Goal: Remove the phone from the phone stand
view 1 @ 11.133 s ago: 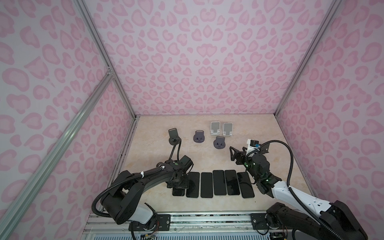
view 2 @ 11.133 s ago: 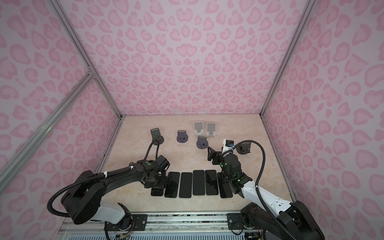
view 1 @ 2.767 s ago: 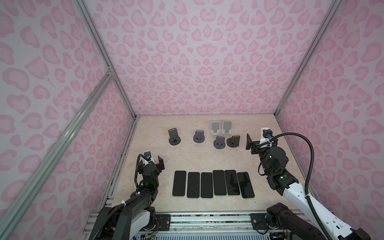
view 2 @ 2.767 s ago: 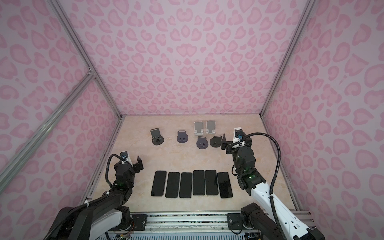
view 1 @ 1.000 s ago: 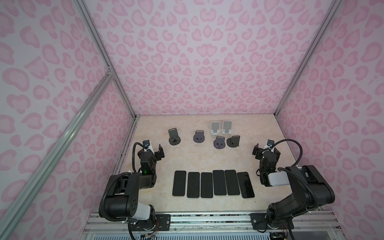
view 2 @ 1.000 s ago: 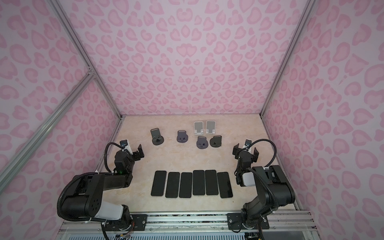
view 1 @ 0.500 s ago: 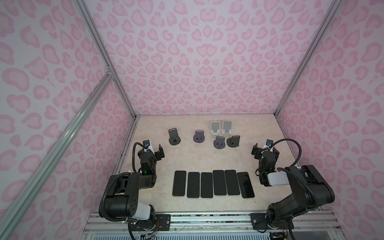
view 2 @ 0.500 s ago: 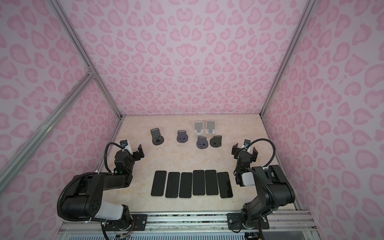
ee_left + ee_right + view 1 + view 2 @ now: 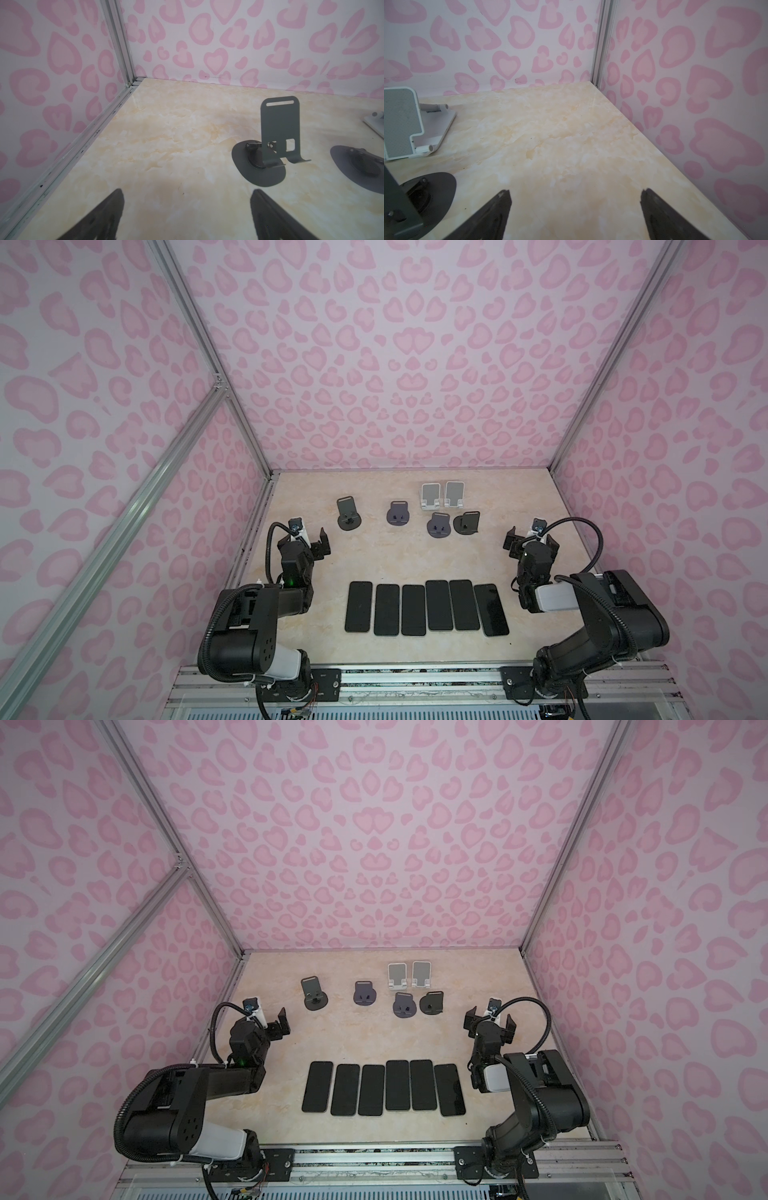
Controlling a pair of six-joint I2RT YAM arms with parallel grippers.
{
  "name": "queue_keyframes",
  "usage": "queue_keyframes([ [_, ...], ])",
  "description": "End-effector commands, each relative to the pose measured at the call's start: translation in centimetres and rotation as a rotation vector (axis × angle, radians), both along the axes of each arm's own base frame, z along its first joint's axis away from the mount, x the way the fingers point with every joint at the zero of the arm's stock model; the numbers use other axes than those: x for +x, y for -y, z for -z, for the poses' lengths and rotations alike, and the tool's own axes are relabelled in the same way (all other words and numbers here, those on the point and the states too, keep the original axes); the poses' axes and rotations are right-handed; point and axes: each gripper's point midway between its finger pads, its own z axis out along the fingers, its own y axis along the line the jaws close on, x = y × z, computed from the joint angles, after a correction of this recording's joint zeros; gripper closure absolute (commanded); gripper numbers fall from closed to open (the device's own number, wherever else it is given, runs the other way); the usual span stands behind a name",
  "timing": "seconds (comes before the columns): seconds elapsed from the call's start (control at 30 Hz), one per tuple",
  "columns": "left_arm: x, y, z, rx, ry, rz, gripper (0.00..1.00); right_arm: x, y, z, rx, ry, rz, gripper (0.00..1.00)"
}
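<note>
Several black phones [image 9: 426, 605] [image 9: 384, 1085] lie flat side by side in a row on the front middle of the table. Several phone stands stand at the back, each with no phone on it: a dark stand [image 9: 348, 516] [image 9: 314, 992] [image 9: 278, 133], two purple ones [image 9: 398, 514] [image 9: 439, 526], two white ones [image 9: 430, 495] [image 9: 400, 122] and another dark one [image 9: 466, 523] [image 9: 415, 199]. My left gripper [image 9: 308, 541] [image 9: 272, 1025] [image 9: 187, 207] hovers open at the left edge, holding nothing. My right gripper [image 9: 530, 545] [image 9: 489, 1027] [image 9: 575, 207] is open and empty at the right edge.
Pink patterned walls close the table in on three sides, with aluminium posts [image 9: 120, 45] [image 9: 602, 41] in the back corners. Both arm bases sit on the metal rail [image 9: 415, 676] at the front. Bare marble tabletop [image 9: 415, 556] lies between stands and phones.
Eleven seconds ago my left gripper was down at the left end of the phone row and my right was near the stands. Both have since pulled back to the sides. In the last second almost nothing moved.
</note>
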Motion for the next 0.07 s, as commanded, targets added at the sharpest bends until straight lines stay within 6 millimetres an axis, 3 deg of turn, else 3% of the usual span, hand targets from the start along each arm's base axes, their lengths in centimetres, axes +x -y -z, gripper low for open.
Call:
queue_keyframes([
  [0.0, 0.21, 0.14, -0.22, 0.007, 0.006, 0.012, 0.02, -0.08, 0.15, 0.17, -0.005, -0.007, 0.011, 0.00],
  [0.03, 0.16, 0.16, -0.15, 0.007, 0.005, 0.013, 0.02, -0.09, 0.12, 0.22, -0.005, -0.008, 0.010, 0.00],
])
